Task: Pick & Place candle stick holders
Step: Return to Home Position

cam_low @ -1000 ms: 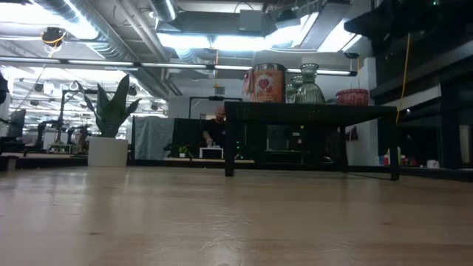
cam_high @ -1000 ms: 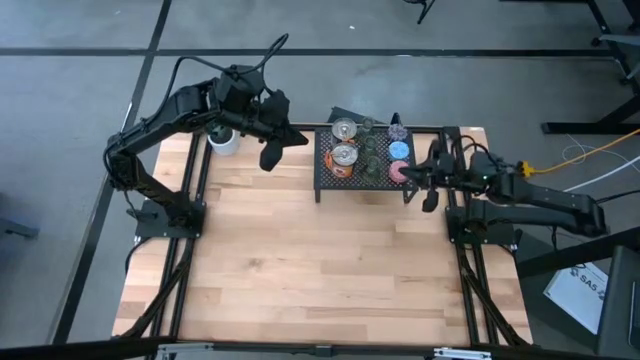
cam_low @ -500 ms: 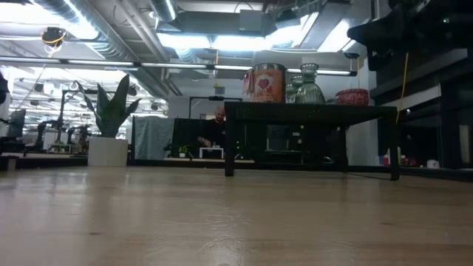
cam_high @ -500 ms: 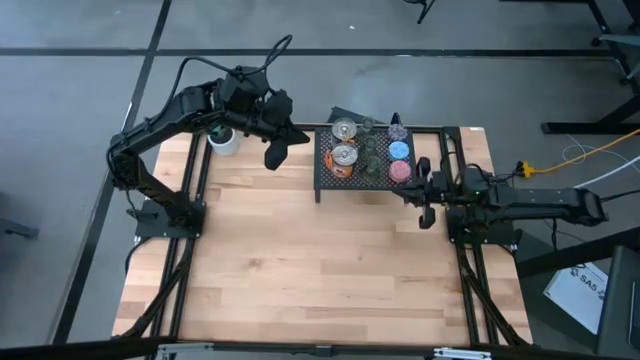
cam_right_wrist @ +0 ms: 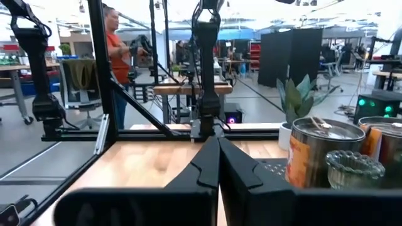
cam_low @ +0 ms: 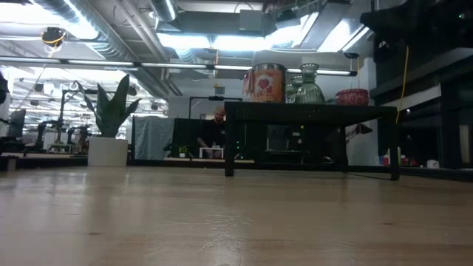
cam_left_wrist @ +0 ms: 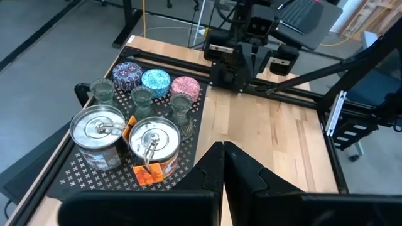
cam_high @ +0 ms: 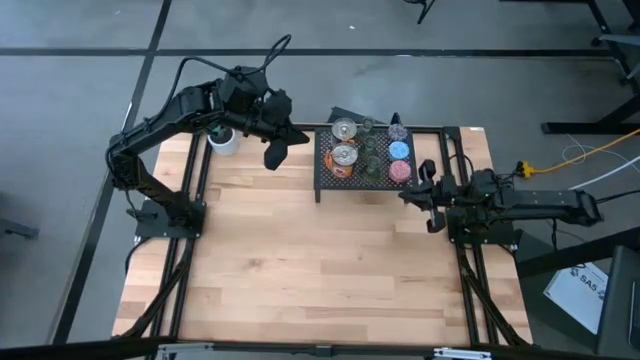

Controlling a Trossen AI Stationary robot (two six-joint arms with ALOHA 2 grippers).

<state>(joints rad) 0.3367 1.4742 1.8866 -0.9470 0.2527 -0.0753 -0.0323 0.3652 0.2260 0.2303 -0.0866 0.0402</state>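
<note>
The small round candle stick holders point(cam_high: 368, 152), in green glass, blue, pink, speckled and silvery tin, are sitting sorted in rows on the black mesh rack point(cam_high: 327, 176) at upper centre, so placing looks finished. The right gripper point(cam_high: 433, 212) is hovering right of the rack, arm outstretched, fingers pinched together, empty. The left gripper point(cam_high: 271, 157) is hovering left of it, elbow folded, also closed.

The wide front of the table point(cam_high: 320, 270) is lying bare and open. At the back, the black mesh rack point(cam_high: 322, 182), crowded with candle stick holders point(cam_high: 344, 154), is blocking the middle; the potted plant point(cam_high: 224, 140) is occupying the left rear corner.
</note>
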